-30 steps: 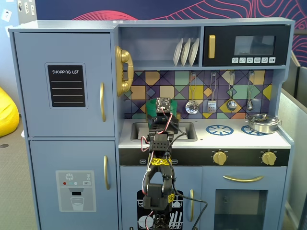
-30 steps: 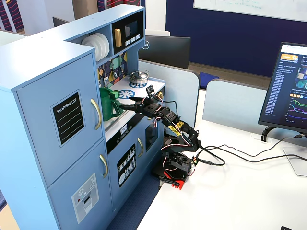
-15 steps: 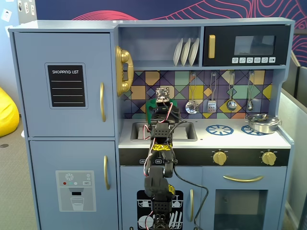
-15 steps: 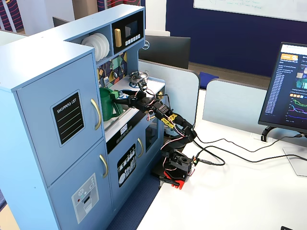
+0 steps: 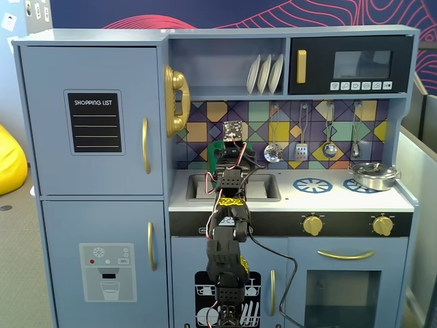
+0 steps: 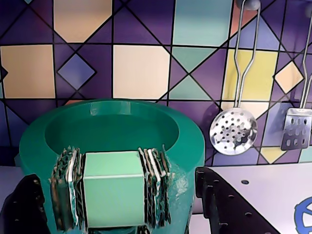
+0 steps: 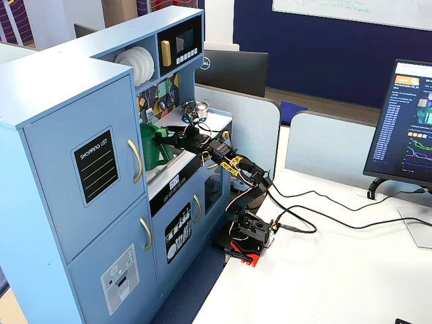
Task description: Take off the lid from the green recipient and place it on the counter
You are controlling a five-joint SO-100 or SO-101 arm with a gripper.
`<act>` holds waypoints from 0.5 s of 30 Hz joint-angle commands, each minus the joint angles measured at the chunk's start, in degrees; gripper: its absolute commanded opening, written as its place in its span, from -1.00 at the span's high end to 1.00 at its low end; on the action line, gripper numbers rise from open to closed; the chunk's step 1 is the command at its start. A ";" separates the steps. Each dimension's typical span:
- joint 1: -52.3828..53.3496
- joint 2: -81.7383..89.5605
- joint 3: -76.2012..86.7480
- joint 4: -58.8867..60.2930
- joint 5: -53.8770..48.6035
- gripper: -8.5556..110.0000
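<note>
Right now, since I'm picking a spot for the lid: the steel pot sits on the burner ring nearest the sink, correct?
No. In a fixed view, the steel pot sits on the burner ring farthest from the sink, at the right end of the counter; the ring nearest the sink is bare.

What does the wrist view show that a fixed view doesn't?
Wrist only: the green container's rim and ribbed handle close up, its top looking open, with the gripper open and straddling it. Fixed only: the steel pot, the sink, and the arm hiding most of the green container. Both: the green container, the hanging slotted spoon and a burner ring.
</note>
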 commanded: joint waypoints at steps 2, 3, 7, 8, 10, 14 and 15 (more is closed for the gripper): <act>-1.14 -1.32 -5.63 -1.67 -0.62 0.32; -1.32 -1.67 -5.89 -1.76 -0.79 0.35; -3.25 -1.67 -5.98 -1.23 -2.64 0.66; -3.78 -1.67 -6.06 -0.79 -3.69 0.79; -4.39 -1.58 -6.06 -0.62 -4.66 0.86; -5.10 -1.58 -6.15 -0.97 -4.39 0.86; -5.19 -1.58 -6.15 -1.32 -4.13 0.86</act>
